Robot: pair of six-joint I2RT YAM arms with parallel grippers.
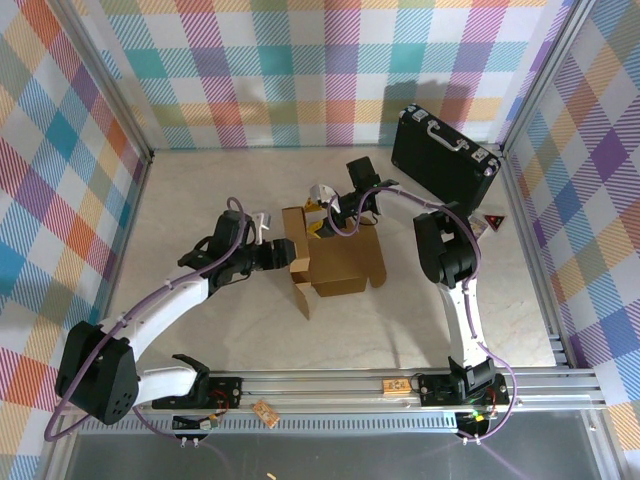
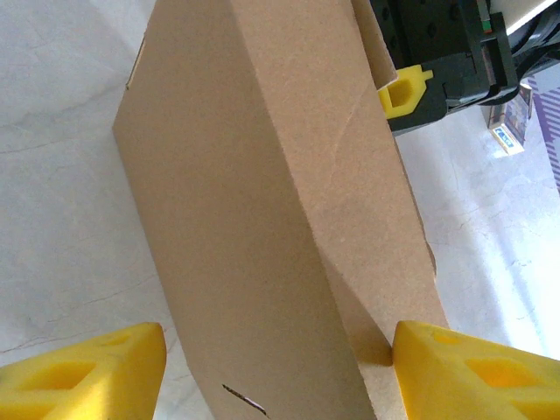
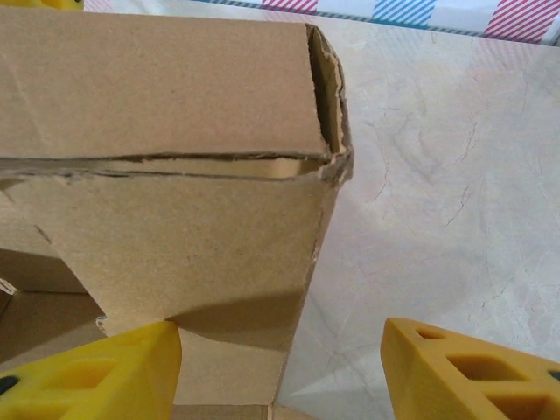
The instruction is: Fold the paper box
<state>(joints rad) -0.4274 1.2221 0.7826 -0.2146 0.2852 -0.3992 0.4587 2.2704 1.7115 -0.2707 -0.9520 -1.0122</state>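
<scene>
Where the paper box (image 1: 335,262) stands midway on the table (image 1: 200,190), its raised wall is straddled by the wide-spread left gripper (image 2: 278,354), though a firm grip cannot be told; the right gripper (image 3: 282,354) is held open, one finger (image 3: 96,376) against a flap.

Marbled table (image 1: 200,195) under paper box (image 1: 340,262), black case (image 1: 445,160), red triangle (image 1: 494,222).

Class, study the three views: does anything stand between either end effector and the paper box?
Nothing visible does. The paper box sits directly inside the open left end effector, and the open right end effector straddles a raised wall's edge.
</scene>
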